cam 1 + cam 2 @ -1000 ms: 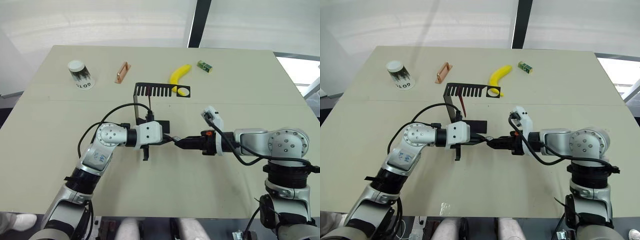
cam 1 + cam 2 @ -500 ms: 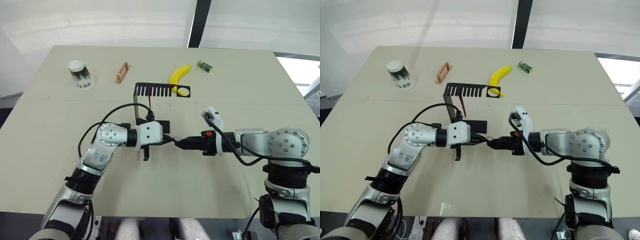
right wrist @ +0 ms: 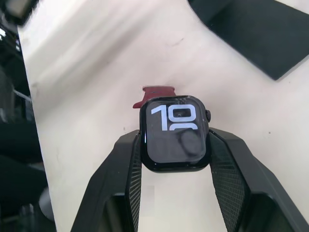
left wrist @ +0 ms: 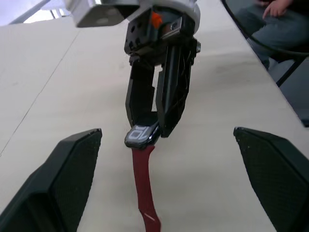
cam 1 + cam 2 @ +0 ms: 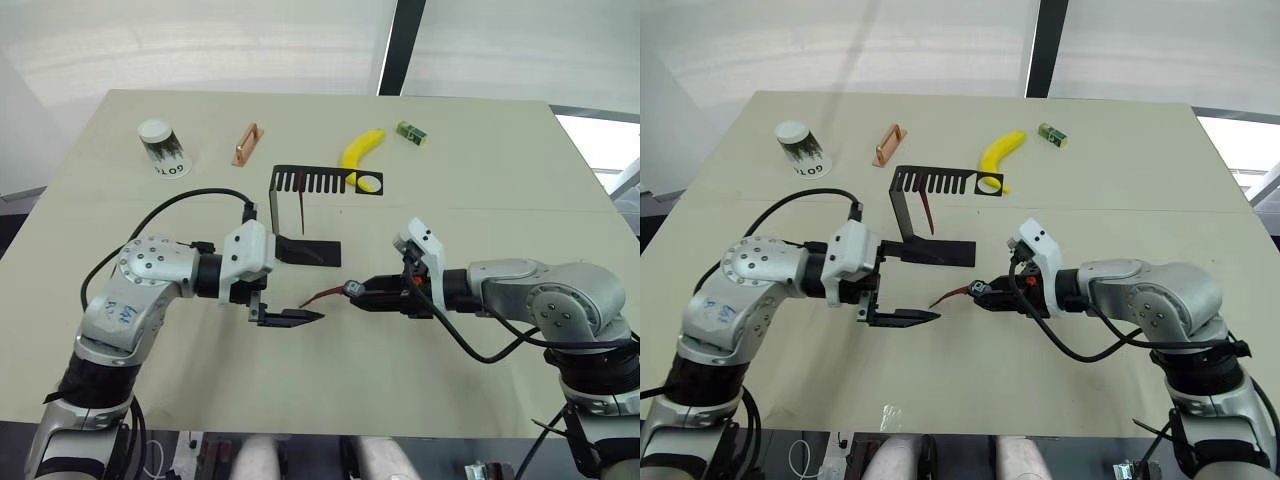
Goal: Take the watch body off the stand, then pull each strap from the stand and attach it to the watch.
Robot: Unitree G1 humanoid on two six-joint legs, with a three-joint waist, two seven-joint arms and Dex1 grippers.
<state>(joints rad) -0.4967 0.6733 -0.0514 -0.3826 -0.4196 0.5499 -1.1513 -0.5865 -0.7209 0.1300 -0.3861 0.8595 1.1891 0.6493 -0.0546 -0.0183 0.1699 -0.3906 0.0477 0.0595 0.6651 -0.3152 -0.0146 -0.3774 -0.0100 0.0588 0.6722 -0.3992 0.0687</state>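
Right gripper (image 5: 352, 292) clamps the watch body (image 3: 175, 134), one strap (image 4: 144, 186) attached and trailing toward the left gripper (image 5: 300, 316), which is spread wide, empty, just beside the strap tip. Beyond both, the stand (image 5: 305, 250) with second strap (image 5: 301, 208) hanging. Farther: banana (image 5: 360, 148), green block (image 5: 410, 132), copper bar (image 5: 245, 145), cup (image 5: 163, 148) on beige table (image 5: 480, 190)

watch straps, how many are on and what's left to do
Done: the watch body is off the stand and one strap already hangs from it. In hand: the right gripper grips the watch body by its sides above the table, and the left gripper is open beside it. Left: the second strap hangs in the stand's slotted arm, to be pulled out and attached.
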